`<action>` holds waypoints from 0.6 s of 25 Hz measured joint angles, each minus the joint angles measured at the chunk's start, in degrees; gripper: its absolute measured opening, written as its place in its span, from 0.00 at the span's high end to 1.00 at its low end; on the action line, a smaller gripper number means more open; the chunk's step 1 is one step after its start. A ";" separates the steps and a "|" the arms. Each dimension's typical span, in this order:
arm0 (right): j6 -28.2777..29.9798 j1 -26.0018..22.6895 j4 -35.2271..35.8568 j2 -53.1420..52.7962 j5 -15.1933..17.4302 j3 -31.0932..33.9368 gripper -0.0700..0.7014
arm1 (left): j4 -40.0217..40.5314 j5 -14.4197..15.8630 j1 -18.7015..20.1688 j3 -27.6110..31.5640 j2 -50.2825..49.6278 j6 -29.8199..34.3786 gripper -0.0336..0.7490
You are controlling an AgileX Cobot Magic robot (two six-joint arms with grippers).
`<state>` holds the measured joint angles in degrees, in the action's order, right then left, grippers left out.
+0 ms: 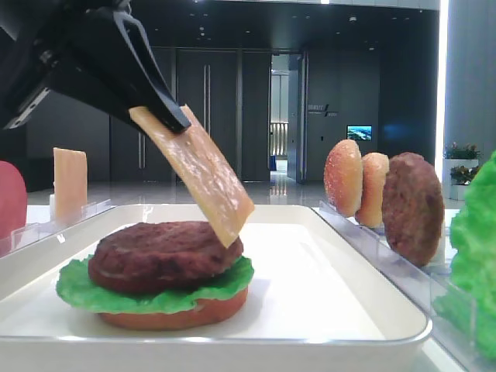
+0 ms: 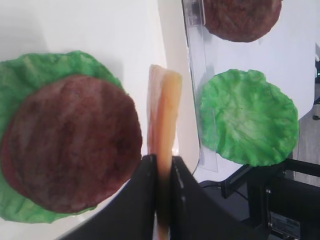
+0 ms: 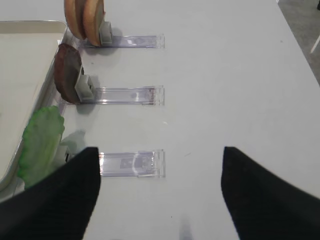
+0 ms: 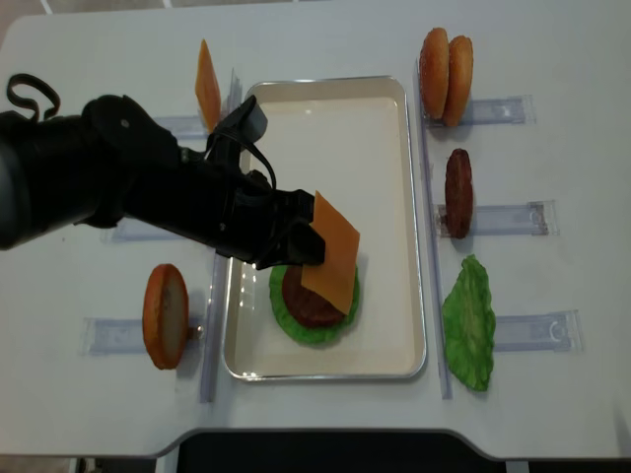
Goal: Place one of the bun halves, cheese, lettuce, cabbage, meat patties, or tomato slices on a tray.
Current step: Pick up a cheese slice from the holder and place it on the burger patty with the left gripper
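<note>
Left wrist view looks straight down the left gripper [image 2: 162,172], whose black jaws are pinched tight on the top edge of the cheese [image 2: 164,120]; the slice hangs edge-on below them. Just beside the slice, under and to one side of the gripper, a meat patty [image 2: 70,145] sits on lettuce [image 2: 30,75] on the white tray [image 2: 100,35]. From the low exterior view the cheese [image 1: 198,174] tilts down from the jaws, its lower corner at the patty's [image 1: 163,256] top edge, whether touching I cannot tell, and a bun half lies at the bottom of the stack. Beyond the gripper, off the tray's rim, a loose lettuce leaf [image 2: 247,117] and a spare patty [image 2: 240,20] stand in clear holders. Farther still, two bun halves [image 4: 446,77] stand upright at the far corner, and a second cheese slice [image 4: 207,87] stands behind the arm's side of the tray. The right gripper [image 3: 160,195] hovers well away over the bare tabletop [image 3: 225,75], fingers spread apart and holding nothing.
</note>
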<state>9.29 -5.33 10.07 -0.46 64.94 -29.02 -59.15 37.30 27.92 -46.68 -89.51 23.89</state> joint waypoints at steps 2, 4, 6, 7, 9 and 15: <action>0.00 0.00 0.00 0.00 0.00 0.00 0.28 | -1.39 -0.13 0.00 0.00 -0.06 1.08 0.92; 0.00 0.00 0.00 0.00 0.00 0.00 0.28 | -2.27 -0.13 0.00 0.00 -0.06 1.89 0.92; 0.00 0.00 0.00 0.00 0.00 0.00 0.28 | -2.48 0.06 0.00 0.00 -0.06 2.08 0.92; 0.00 0.00 0.00 0.00 0.00 0.00 0.28 | -2.48 0.21 0.00 0.00 -0.06 2.20 0.92; 0.00 0.00 0.00 0.00 0.00 0.00 0.28 | -2.61 0.33 0.00 0.34 -0.06 2.32 0.92; 0.00 0.00 0.00 0.00 0.00 0.00 0.28 | -3.16 -0.12 0.00 2.60 -0.06 3.28 0.92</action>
<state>9.29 -5.33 10.07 -0.46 64.94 -29.02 -62.31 37.19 27.92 -44.07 -89.57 27.18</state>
